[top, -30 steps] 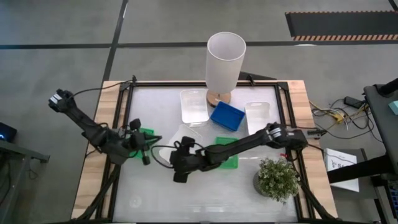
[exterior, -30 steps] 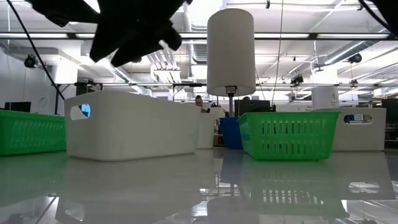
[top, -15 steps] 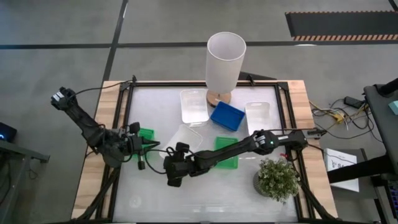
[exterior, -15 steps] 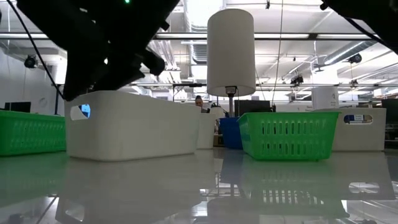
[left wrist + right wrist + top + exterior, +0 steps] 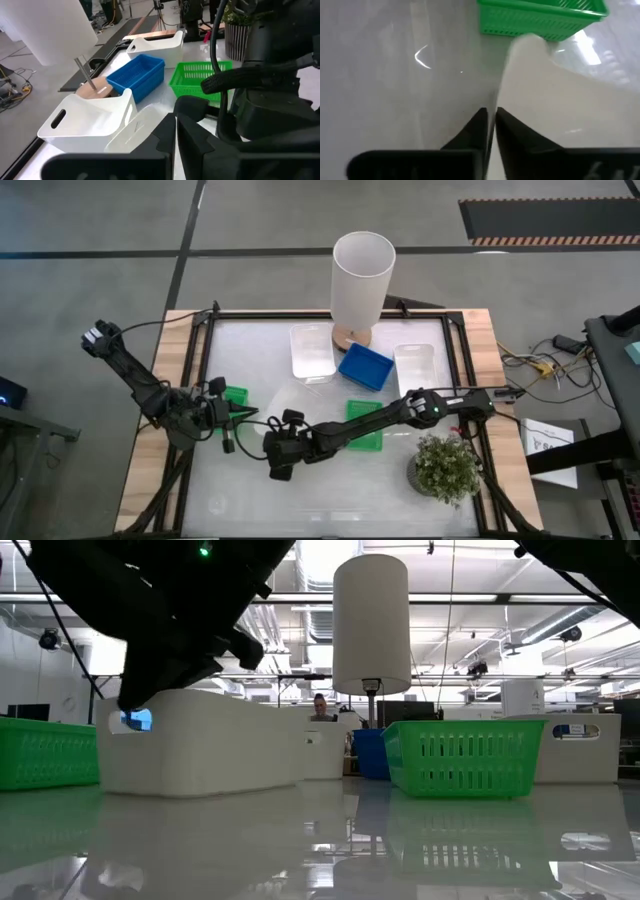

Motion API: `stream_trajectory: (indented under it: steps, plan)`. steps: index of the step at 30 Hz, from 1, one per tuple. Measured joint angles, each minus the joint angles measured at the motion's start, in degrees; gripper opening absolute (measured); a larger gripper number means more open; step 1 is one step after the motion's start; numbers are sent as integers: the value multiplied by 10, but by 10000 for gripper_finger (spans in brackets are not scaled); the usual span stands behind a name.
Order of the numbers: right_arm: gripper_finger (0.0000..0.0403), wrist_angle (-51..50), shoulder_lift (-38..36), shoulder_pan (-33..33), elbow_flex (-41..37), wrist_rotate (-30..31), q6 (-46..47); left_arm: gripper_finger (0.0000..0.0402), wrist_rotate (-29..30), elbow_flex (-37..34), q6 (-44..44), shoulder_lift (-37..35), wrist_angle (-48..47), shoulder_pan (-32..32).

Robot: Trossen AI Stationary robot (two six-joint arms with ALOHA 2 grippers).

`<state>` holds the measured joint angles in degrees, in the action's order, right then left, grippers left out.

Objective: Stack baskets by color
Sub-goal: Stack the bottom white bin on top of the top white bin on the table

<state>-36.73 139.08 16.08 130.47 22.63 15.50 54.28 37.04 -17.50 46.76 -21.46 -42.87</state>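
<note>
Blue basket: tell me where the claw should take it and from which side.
The blue basket stands open side up with thin upright walls, so come straight down and pinch a long wall's rim, probably the one facing the green basket; the other side crowds the lamp base.

No legible text, label, brand, number or sign appears in any view. The baskets, the bench and both arms carry no readable markings. Any markings on the white box beside the bench in the high view and fittings in the room behind are too small to read.
</note>
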Motion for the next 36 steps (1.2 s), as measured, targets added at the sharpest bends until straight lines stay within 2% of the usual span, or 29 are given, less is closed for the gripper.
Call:
stream_trajectory:
  steps: [5,10,20,28,32,36]
  plan:
    - [9,-15,-3,9,-2,-4,-49,1,0,0,-7,0,0,0]
    - [9,-77,-42,26,-1,-27,-93,1,0,0,-20,-5,1,0]
    - [9,-213,-90,47,-1,-20,-138,1,0,2,-31,-17,12,0]
    - [8,-266,-135,45,-1,-9,-177,1,8,2,-31,-17,15,0]
    - [8,-289,-156,29,-1,27,-199,2,31,4,-31,-18,15,0]
    - [8,-290,-176,1,-2,31,-219,2,98,2,-31,-24,20,0]
